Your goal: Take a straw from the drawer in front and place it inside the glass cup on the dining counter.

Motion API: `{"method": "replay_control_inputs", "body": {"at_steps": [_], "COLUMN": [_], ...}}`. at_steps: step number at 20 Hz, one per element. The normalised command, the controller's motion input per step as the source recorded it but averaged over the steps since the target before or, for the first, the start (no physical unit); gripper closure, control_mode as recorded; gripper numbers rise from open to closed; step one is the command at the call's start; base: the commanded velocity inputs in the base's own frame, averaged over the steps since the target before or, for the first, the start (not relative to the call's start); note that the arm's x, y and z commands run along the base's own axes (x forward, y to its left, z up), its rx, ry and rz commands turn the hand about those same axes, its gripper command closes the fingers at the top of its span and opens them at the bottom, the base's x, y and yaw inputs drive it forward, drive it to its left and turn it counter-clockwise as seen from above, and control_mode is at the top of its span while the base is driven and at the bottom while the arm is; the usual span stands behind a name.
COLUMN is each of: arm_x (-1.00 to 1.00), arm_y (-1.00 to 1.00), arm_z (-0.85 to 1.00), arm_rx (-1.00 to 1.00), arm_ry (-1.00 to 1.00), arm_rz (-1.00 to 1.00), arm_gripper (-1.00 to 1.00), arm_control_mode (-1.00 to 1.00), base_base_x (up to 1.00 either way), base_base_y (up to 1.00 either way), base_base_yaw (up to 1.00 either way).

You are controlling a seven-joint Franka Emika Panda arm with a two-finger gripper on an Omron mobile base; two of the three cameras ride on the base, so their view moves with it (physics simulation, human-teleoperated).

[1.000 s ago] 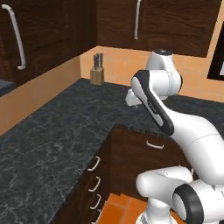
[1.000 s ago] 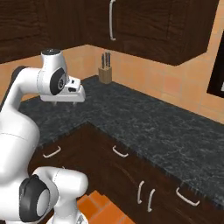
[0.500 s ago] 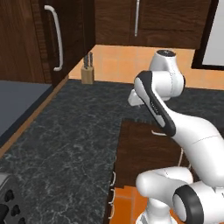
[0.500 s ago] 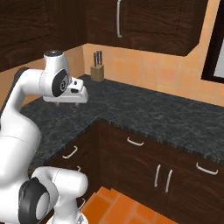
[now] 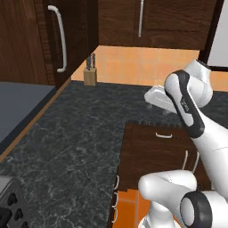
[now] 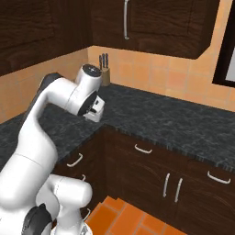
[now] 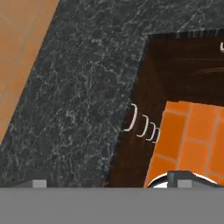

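Dark drawer [image 7: 131, 131] below tool [image 7: 109, 183], jaws wide

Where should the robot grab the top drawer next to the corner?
Grip the curved silver handle across its middle, coming straight at the drawer front from the room side: the bar bows outward, leaving a gap for a finger behind it.

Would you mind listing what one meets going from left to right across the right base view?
Robot arm → knife block → upper cabinet handle → drawer handle → pair of vertical door handles → drawer handle at far right.
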Motion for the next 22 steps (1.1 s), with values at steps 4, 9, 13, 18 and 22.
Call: {"method": "replay_control_inputs", "body": {"at_steps": [4,9,13,18,22], "arm_x": [-0.29,-0.10,0.00,0.01,0.37], "arm_y": [-0.72,-0.37,-0.01,0.01,0.00], "arm_z": [-0.77,-0.87,-0.86,-0.82,-0.68], "arm_rx": [0.42,0.37,0.30,0.24,0.23], "arm_ry": [-0.10,-0.11,-0.03,0.00,0.02], "arm_rz": [-0.01,0.00,0.00,0.00,0.00], "arm_gripper": [-1.00,-1.00,-1.00,-1.00,-1.00], "arm_control_mode": [-1.00,-1.00,-1.00,-1.00,-1.00], "base_base_x": [0.00,0.00,0.00,0.00,0.00], "base_base_y": [0.00,0.00,0.00,0.00,0.00], "base_base_yaw": [0.00,0.00,0.00,0.00,0.00]}}
